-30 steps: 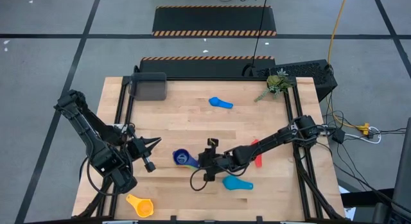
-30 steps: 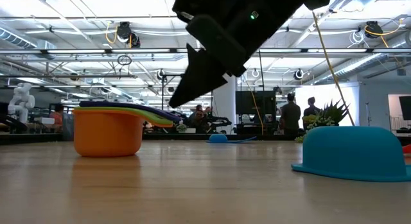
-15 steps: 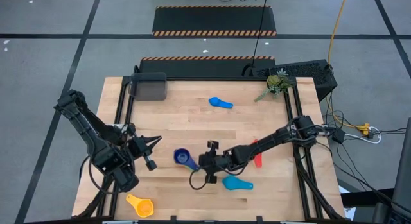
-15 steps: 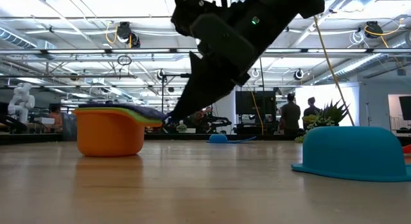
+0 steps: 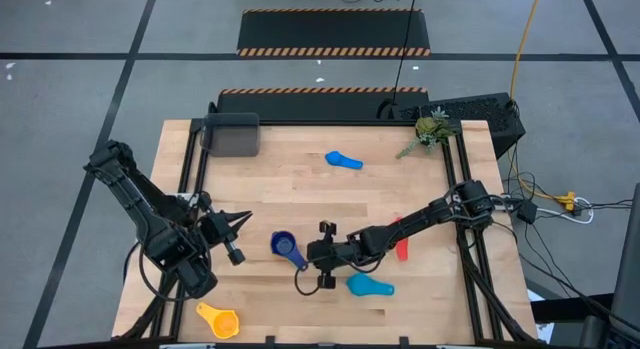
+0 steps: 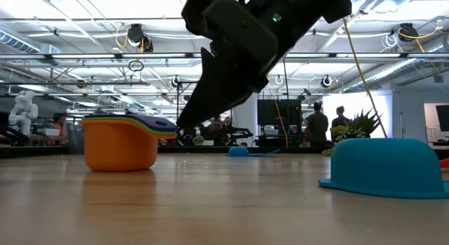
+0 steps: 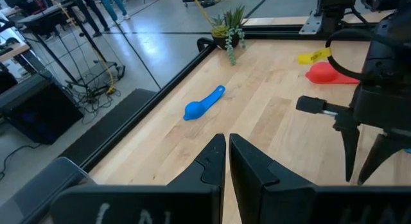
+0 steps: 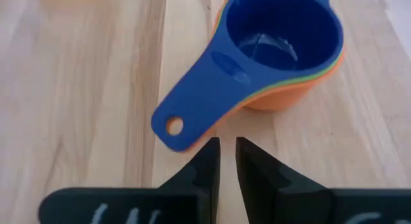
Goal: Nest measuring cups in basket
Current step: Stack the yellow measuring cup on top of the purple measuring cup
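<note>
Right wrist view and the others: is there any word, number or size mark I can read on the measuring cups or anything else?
No text can be read in any view.
Dark blue plastic measuring cup on top of the nested stack: an oval raised mark on its flat handle, too blurred to read.
Yellow tag lying beside the red plastic measuring cup: any print too small to read.
Right gripper, just short of that handle: no marking shows.

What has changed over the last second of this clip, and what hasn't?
The right gripper dropped slightly and shifted a little toward the table's front edge, closing on the nested cup stack, its fingers nearly shut by the dark blue handle, gripping nothing. The stack shifted slightly. The left gripper, the basket and the loose cups stayed put.
</note>
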{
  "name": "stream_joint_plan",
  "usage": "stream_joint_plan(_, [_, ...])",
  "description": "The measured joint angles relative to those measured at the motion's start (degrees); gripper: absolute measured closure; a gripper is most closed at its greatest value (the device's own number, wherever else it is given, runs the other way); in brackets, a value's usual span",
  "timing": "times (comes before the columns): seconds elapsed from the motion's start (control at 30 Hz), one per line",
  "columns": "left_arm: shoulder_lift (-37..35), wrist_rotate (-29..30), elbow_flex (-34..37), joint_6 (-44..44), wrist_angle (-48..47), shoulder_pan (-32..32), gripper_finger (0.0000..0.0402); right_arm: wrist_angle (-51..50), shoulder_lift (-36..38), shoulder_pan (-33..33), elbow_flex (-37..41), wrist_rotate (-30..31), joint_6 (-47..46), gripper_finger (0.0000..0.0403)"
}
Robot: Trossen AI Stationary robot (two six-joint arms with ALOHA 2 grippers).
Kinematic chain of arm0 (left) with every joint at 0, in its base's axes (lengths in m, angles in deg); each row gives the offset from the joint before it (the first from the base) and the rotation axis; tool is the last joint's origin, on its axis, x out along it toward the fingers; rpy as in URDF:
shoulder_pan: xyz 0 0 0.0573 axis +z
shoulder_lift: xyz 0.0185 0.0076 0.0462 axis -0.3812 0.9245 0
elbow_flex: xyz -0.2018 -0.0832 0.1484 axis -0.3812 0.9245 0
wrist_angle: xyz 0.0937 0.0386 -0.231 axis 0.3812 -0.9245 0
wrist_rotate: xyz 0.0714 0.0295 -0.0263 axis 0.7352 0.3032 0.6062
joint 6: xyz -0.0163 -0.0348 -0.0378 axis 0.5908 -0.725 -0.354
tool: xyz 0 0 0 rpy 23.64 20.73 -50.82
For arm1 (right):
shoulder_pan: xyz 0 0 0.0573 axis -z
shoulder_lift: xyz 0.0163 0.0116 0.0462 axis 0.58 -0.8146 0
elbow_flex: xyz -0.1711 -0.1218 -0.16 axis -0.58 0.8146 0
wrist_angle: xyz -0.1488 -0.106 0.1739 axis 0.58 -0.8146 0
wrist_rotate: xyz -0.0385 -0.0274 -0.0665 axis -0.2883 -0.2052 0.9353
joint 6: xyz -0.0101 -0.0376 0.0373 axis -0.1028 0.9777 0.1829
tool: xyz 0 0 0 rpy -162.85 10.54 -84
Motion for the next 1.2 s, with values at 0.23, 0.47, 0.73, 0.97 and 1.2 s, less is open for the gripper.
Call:
stream_joint_plan(0.23, [0.0, -0.9, 0.0, 0.0, 0.2, 0.0, 0.0376, -1.7, 0.4, 0.0, 0.0, 0.1, 1.3, 0.0362])
stream_joint_plan(0.47, [0.0, -3.9, 0.0, 3.5, 6.0, -0.1, 0.0376, -7.7, 4.5, 0.0, 0.0, 0.2, 1.3, 0.0362])
stream_joint_plan(0.73, [1.8, -11.8, 0.0, 18.8, 21.3, -0.1, 0.0375, -14.0, 9.5, -2.2, 0.0, 0.4, 1.1, 0.0362])
stream_joint_plan(0.97, [8.0, -23.9, 0.0, 21.5, 26.1, -1.1, 0.0335, -16.3, 11.9, -4.4, 0.0, 0.4, 1.9, 0.0362])
stream_joint_plan(1.2, [15.2, -37.4, 0.0, 13.3, 28.5, -4.9, 0.0197, -16.7, 12.6, -6.1, 0.0, 0.2, 4.0, 0.0362])
